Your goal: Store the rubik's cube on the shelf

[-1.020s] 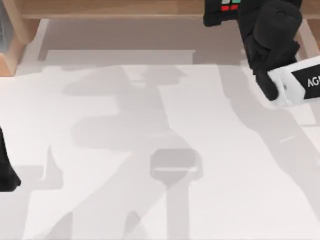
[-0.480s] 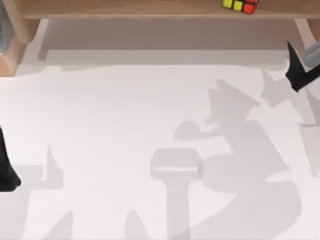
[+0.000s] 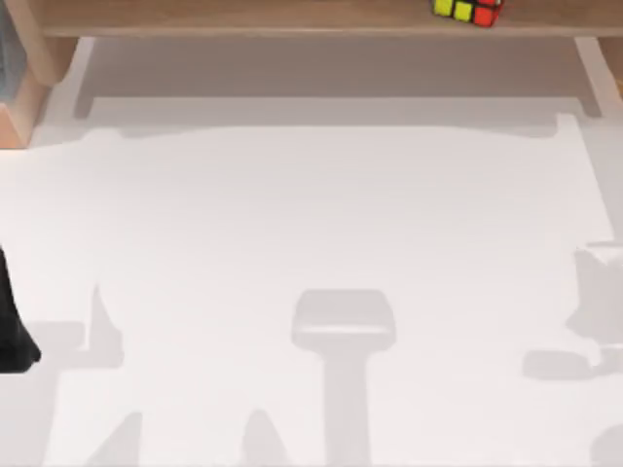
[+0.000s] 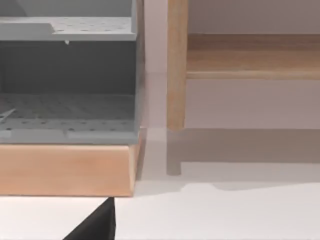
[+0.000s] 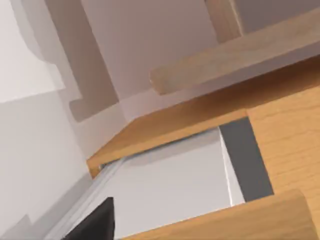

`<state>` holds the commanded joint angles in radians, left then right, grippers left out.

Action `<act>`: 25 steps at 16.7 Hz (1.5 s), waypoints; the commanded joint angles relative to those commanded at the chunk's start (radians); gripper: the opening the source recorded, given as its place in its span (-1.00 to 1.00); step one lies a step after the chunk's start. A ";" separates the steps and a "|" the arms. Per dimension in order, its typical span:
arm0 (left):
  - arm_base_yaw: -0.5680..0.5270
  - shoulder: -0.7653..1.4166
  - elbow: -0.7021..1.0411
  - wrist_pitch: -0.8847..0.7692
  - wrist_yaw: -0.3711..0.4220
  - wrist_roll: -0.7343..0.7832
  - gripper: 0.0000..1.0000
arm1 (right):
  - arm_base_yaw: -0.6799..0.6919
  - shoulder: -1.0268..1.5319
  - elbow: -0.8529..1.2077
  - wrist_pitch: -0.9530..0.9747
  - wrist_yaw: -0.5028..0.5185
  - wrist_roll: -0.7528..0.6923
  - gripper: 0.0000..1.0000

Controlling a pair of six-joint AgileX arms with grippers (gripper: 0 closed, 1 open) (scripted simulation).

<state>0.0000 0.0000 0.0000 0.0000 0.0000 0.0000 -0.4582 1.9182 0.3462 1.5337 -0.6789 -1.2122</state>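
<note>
Your rubik's cube (image 3: 468, 10) sits on the shelf (image 3: 243, 17), toward the right of the board in the top view. You see glossy square tiles, yellow and red, split by black lines, and the picture's upper edge cuts off most of the cube.

The shelf is a long light-brown plank with a faint wood grain. It runs across the far side of the white table (image 3: 311, 224) on slim wooden uprights. One upright (image 4: 176, 65) stands plain in the left wrist view, beside a wooden box (image 4: 65, 170) holding grey perforated panels (image 4: 67, 107). The table is smooth and matte, marked by soft grey shadows.

Your left arm (image 3: 12, 326) is parked at the table's left edge, a black shape mostly cropped by the frame. A dark wedge (image 4: 97, 225) in the left wrist view may belong to its fingers, but you cannot tell whether they are spread or closed. The right wrist view shows tilted wooden boards (image 5: 210, 117) and a grey panel, with a similar black wedge (image 5: 95, 222). The right fingers' state cannot be told either. No writing is readable.
</note>
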 joint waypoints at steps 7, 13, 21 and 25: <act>0.000 0.000 0.000 0.000 0.000 0.000 1.00 | -0.272 0.106 0.073 0.077 -0.039 -0.319 1.00; 0.000 0.000 0.000 0.000 0.000 0.000 1.00 | -0.285 0.114 0.086 0.079 -0.036 -0.338 1.00; 0.000 0.000 0.000 0.000 0.000 0.000 1.00 | -0.231 0.143 0.167 0.025 0.024 -0.341 1.00; 0.000 0.000 0.000 0.000 0.000 0.000 1.00 | -0.231 0.143 0.167 0.025 0.024 -0.341 0.70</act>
<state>0.0000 0.0000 0.0000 0.0000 0.0000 0.0000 -0.6888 2.0607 0.5131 1.5589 -0.6554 -1.5528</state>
